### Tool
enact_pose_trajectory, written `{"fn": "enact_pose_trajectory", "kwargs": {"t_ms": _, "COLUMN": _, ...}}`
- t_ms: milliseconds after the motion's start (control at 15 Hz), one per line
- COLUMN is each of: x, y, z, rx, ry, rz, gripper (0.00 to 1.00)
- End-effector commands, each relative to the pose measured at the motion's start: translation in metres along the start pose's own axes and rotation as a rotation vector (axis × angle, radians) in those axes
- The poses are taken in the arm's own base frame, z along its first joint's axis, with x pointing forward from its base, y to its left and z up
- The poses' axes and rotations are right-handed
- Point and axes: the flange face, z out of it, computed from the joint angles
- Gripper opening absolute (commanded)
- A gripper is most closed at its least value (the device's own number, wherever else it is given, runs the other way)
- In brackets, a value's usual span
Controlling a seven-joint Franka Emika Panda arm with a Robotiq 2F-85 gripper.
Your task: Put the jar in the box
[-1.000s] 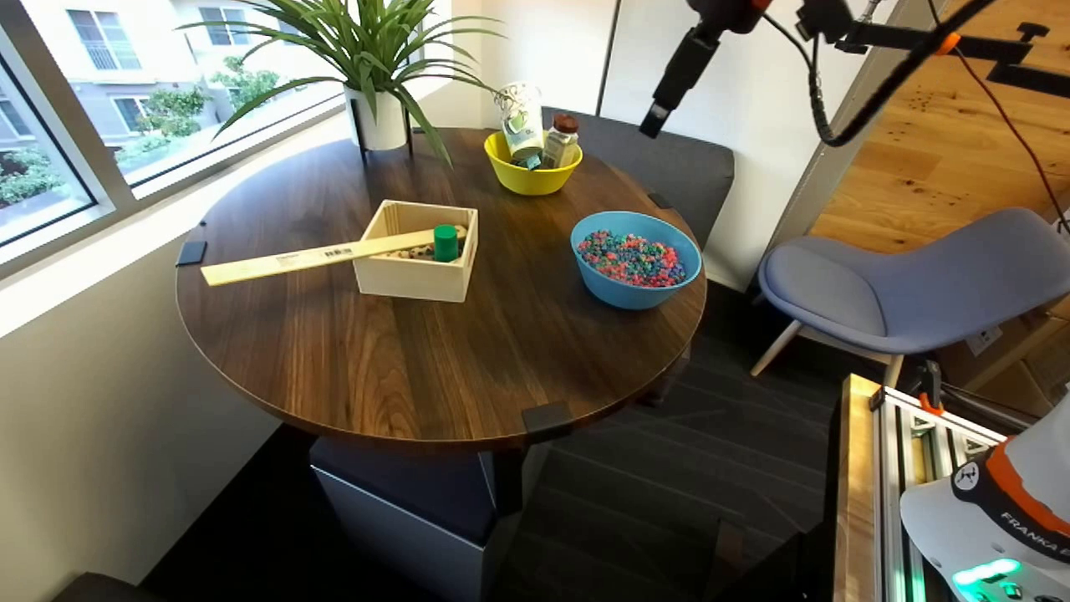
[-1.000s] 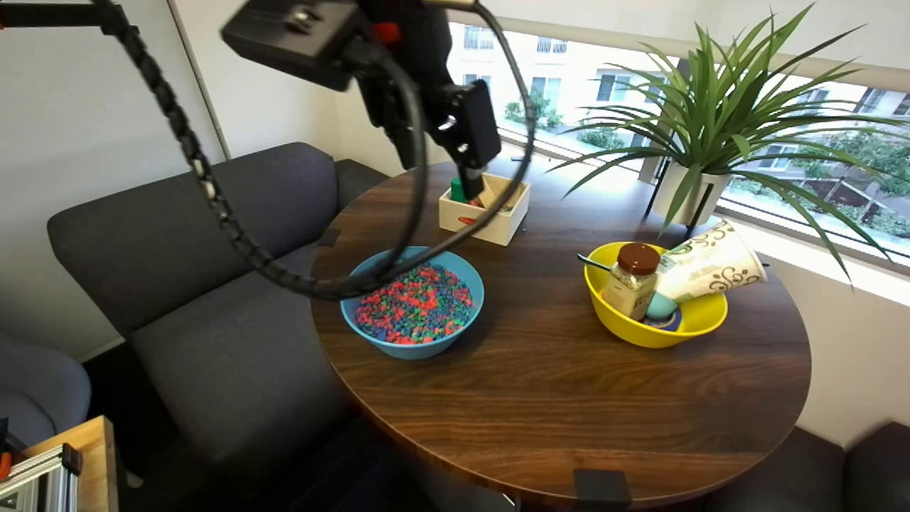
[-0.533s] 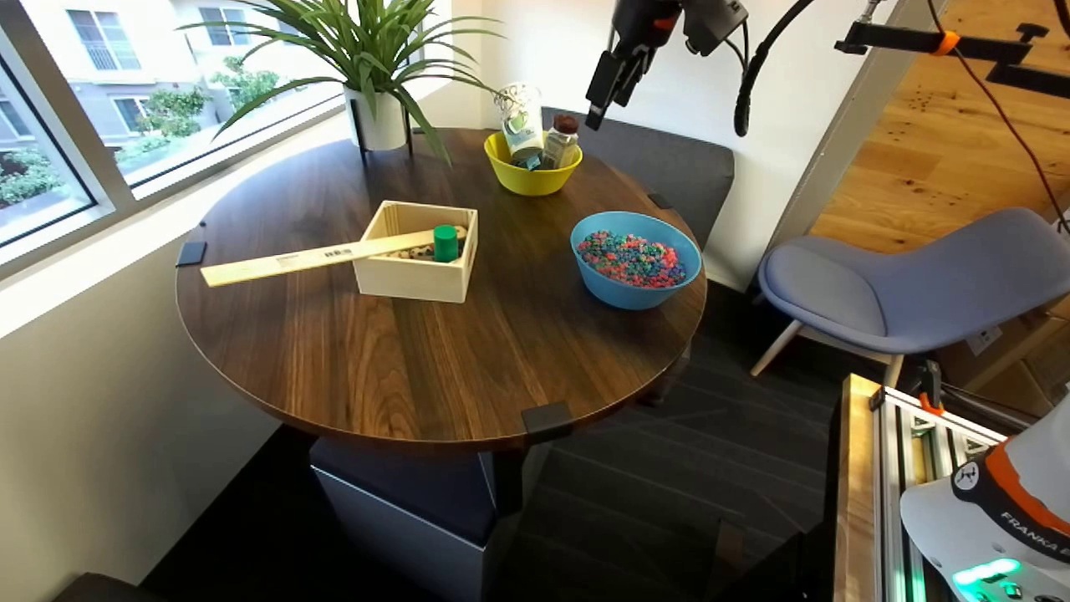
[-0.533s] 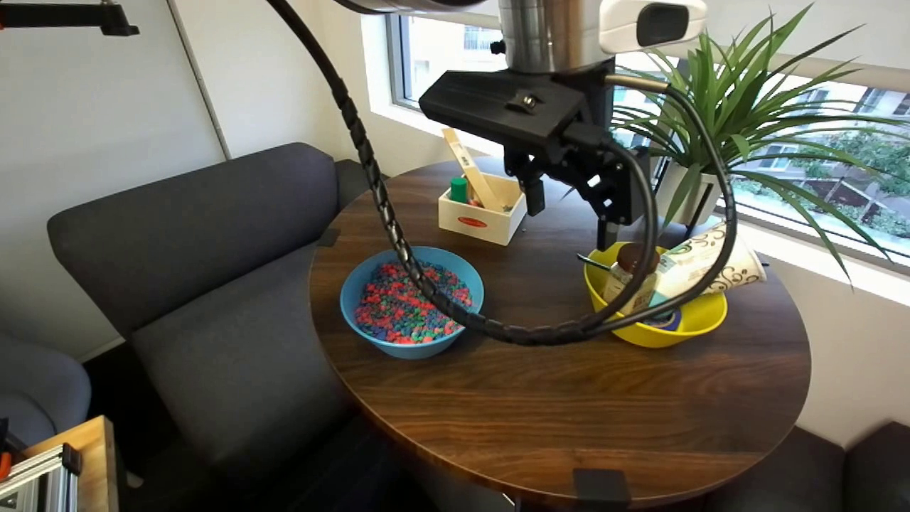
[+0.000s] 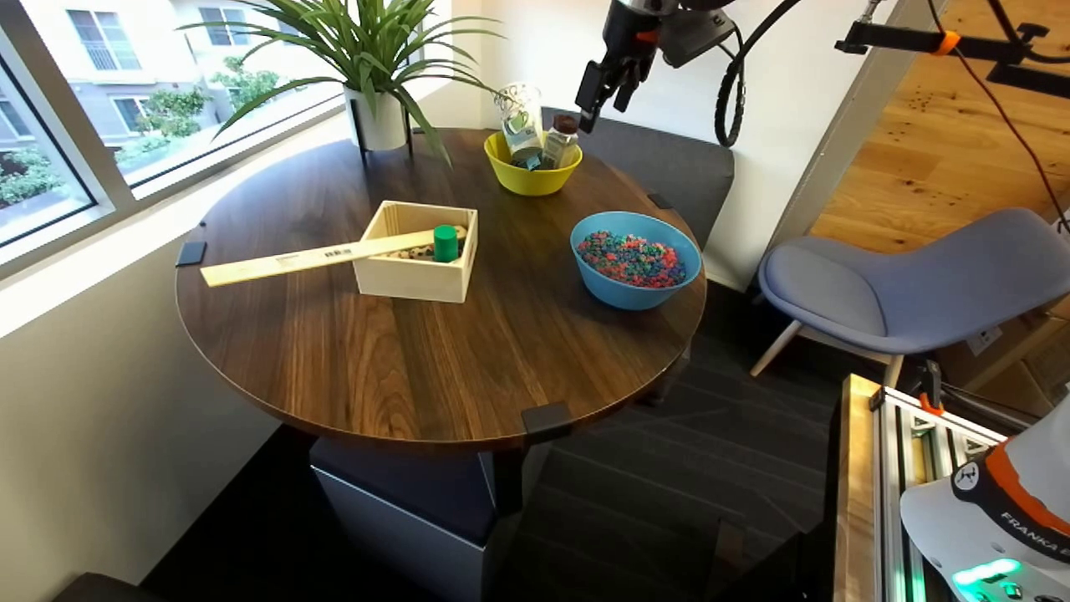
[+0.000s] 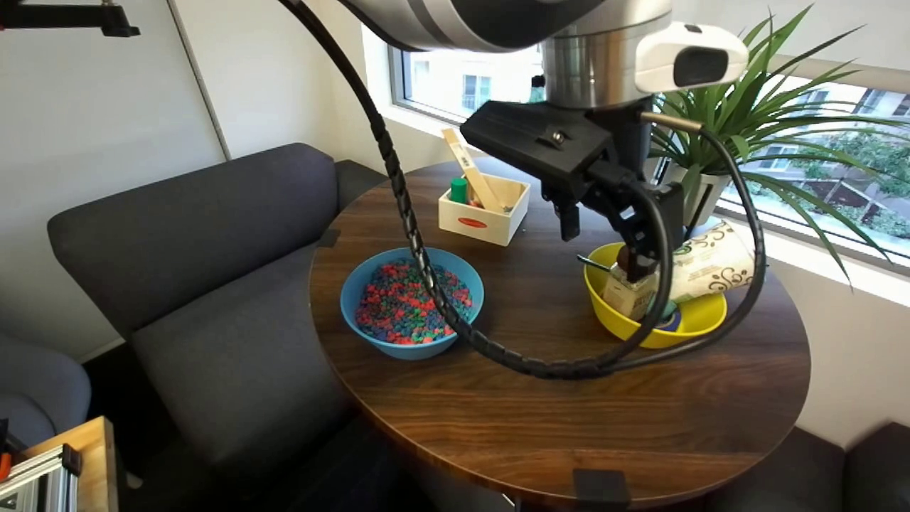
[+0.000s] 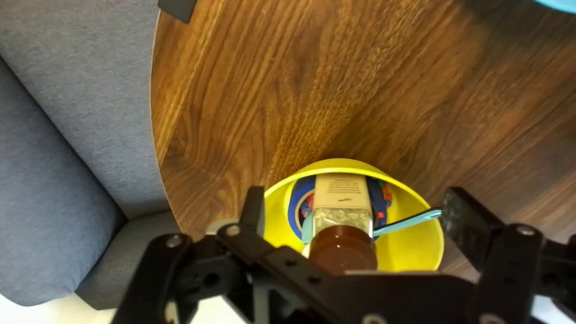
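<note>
Table (image 5: pixel 501 359): rd., dark grained wood
Gripper (image 7: pixel 357 208): blk., fingers spread wide, nothing held, hangs nr. jar (image 7: pixel 343 220)
Yellow bowl (image 5: pixel 535 182): far side in an exterior view, smooth, prob. plastic
Box (image 5: pixel 410 285): left, nearer; sq., pale wood, open-topped
Jar: in yellow bowl, leaning; sq. clear body, paper label (image 7: pixel 343 191), rd. brown lid (image 7: pixel 344 248). Prob. stiff, lightish, slick; if glass, fragile. Best held across flat sides, just below lid
</note>
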Motion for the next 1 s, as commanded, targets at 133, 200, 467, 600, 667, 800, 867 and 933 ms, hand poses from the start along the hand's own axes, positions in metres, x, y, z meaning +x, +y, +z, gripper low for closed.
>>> {"fn": "enact_pose_trajectory", "kwargs": {"t_ms": 133, "x": 0.031, "y": -0.01, "z": 0.043, "rx": 0.034, "ry": -0.069, "rz": 0.053, "gripper": 1.0}}
{"fn": "enact_pose_trajectory", "kwargs": {"t_ms": 200, "x": 0.036, "y": -0.011, "z": 0.047, "rx": 0.034, "ry": -0.064, "rz": 0.06, "gripper": 1.0}}
{"fn": "enact_pose_trajectory", "kwargs": {"t_ms": 467, "x": 0.056, "y": -0.008, "z": 0.06, "rx": 0.05, "ry": -0.04, "rz": 0.092, "gripper": 1.0}}
{"fn": "enact_pose_trajectory", "kwargs": {"t_ms": 600, "x": 0.063, "y": -0.004, "z": 0.065, "rx": 0.044, "ry": -0.035, "rz": 0.1, "gripper": 1.0}}
{"fn": "enact_pose_trajectory", "kwargs": {"t_ms": 667, "x": 0.066, "y": -0.002, "z": 0.067, "rx": 0.038, "ry": -0.03, "rz": 0.103, "gripper": 1.0}}
{"fn": "enact_pose_trajectory", "kwargs": {"t_ms": 800, "x": 0.071, "y": 0.001, "z": 0.07, "rx": 0.038, "ry": -0.029, "rz": 0.102, "gripper": 0.76}}
{"fn": "enact_pose_trajectory", "kwargs": {"t_ms": 867, "x": 0.073, "y": 0.003, "z": 0.071, "rx": 0.032, "ry": -0.028, "rz": 0.097, "gripper": 0.7}}
{"fn": "enact_pose_trajectory", "kwargs": {"t_ms": 933, "x": 0.073, "y": 0.004, "z": 0.072, "rx": 0.032, "ry": -0.035, "rz": 0.092, "gripper": 0.69}}
